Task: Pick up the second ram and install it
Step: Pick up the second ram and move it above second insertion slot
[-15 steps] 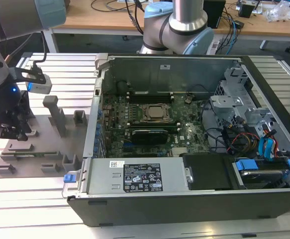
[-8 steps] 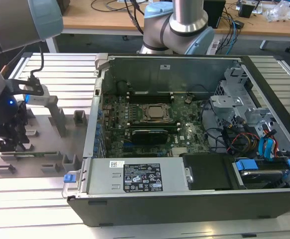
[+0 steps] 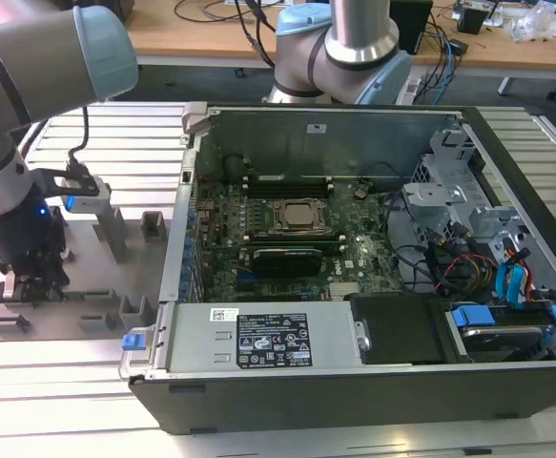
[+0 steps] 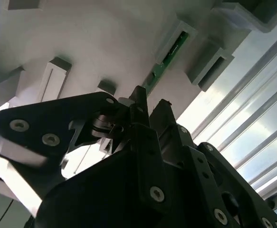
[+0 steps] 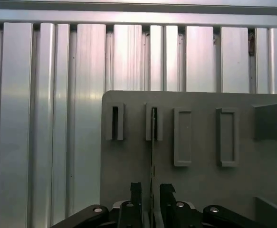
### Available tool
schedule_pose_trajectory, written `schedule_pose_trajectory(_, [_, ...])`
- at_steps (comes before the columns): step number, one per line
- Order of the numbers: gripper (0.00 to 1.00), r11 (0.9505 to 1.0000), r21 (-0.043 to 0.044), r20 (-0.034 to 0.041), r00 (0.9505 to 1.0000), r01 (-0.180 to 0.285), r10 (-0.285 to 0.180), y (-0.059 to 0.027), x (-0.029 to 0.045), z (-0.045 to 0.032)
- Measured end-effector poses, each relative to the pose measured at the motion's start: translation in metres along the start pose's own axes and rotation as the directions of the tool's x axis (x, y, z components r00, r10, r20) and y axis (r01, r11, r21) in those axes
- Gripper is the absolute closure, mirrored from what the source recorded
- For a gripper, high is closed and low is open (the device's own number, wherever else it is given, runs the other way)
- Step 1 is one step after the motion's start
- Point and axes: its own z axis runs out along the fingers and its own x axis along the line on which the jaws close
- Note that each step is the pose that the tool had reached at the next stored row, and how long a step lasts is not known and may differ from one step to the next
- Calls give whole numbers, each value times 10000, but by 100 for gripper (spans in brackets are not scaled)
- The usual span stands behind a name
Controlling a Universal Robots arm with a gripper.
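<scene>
**End effector straddles second ram in its fixture beside the open computer**

The end effector [image 5: 151, 194] sits low over a grey fixture plate [image 5: 200, 190] and is released. In the first wrist view its two black fingers [image 5: 136, 192] stand on either side of the second ram [image 5: 153, 142], with a gap visible on each side.

The green stick stands on its edge, so in that view it reads as a thin line. Its long axis runs flat along the plate, straight out from between the fingers. Its far end is seated in a slotted grey block [image 5: 148, 123] near the plate's edge.

In the second wrist view the ram [image 4: 176, 45] shows its green face. There it runs from the block's slot back toward the end effector [image 4: 151, 102].

In the exterior view the arm [image 3: 30, 57] reaches down at the exterior view's left. It places the end effector [image 3: 31, 286] over the plate [image 3: 87, 272], which carries several upright grey blocks.

The plate lies on a slatted aluminium desk [image 3: 87, 382]. Just beside it, toward the exterior view's right, is an open computer case [image 3: 354, 382]. Inside the case are the green motherboard [image 3: 354, 248], the processor socket [image 3: 297, 218] and a labelled power supply [image 3: 258, 339].

Behind stands a wooden desk [image 3: 211, 29] strewn with cables.
</scene>
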Motion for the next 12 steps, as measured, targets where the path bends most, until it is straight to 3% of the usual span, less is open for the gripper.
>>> schedule_pose_trajectory(4, [70,9999,3,8,9999,-159,159,45,-19,114])
schedule_pose_trajectory(10, [71,9999,2,7,9999,-160,160,54,-18,152])
schedule_pose_trajectory(12, [85,9999,1,7,9999,-161,161,54,-18,153])
